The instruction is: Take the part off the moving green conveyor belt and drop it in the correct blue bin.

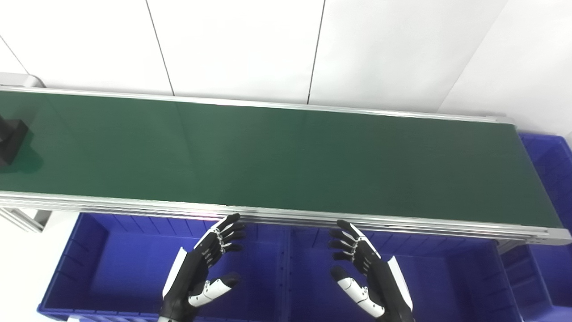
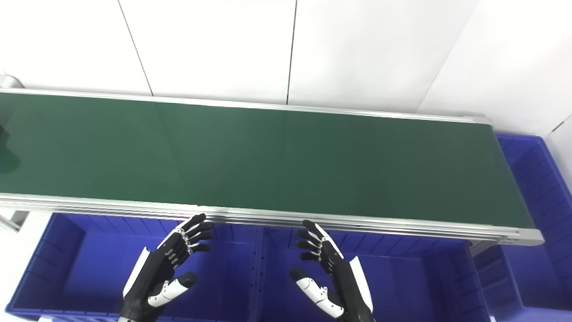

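Note:
A black blocky part (image 1: pixel 11 139) lies at the far left end of the green conveyor belt (image 1: pixel 277 156); the picture's edge cuts it off. In the right eye view only a thin sliver of it and its shadow show. My left hand (image 1: pixel 201 268) hovers open over the left blue bin (image 1: pixel 111 268), just below the belt's near rail. My right hand (image 1: pixel 364 273) hovers open over the middle blue bin (image 1: pixel 447 277), palm turned inward. Both hands hold nothing and are far to the right of the part.
The belt's aluminium rail (image 1: pixel 286 214) runs across just above both hands. A third blue bin (image 1: pixel 549 156) stands past the belt's right end. White wall panels rise behind the belt. A metal frame leg (image 1: pixel 27 219) shows at lower left.

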You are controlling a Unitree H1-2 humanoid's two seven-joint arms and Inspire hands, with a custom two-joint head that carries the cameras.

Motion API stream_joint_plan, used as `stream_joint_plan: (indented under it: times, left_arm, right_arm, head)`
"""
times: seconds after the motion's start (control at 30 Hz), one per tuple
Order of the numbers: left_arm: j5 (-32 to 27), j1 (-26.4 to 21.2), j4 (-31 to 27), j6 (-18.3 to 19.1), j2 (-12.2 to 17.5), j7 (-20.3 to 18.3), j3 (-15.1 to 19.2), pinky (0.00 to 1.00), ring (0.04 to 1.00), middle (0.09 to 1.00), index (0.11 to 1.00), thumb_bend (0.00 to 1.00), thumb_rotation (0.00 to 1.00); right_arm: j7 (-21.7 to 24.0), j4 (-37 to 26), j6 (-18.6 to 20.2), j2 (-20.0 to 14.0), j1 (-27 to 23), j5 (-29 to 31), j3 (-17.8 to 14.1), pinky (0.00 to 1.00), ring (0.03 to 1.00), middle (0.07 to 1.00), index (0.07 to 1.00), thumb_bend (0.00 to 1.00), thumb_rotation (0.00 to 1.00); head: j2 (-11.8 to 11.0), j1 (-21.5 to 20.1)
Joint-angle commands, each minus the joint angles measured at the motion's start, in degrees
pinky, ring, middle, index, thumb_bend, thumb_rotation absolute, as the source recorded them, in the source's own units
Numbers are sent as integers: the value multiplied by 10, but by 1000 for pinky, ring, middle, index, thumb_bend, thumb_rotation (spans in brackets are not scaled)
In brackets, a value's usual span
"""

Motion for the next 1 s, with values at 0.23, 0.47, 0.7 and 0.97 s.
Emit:
stream_joint_plan:
  times: [0.23,0.47,0.7,0.97]
  left_arm:
    - [-4,-2,-13,-24,0,-1,-1,712,791,829,867,829,642]
    - [-4,-4,-11,-24,1,-1,-1,714,792,828,867,835,646]
    - [-4,-4,-8,-24,1,-1,0,714,793,829,868,843,656]
    - [-5,-5,-7,-26,2,-3,-1,716,794,831,869,834,649]
  right_arm:
    - [-3,-10,-30,3,-1,4,-1,694,778,828,882,513,616]
    - [-3,-12,-24,3,-2,0,-1,693,777,826,869,509,612]
    - [-4,-12,-24,4,-3,-2,-1,692,777,825,864,503,612]
    - [-3,-11,-26,3,-2,-2,-1,694,777,826,866,508,622]
  head:
    - [0,1]
    - [-1,0]
    - [-2,0]
    - [-3,0]
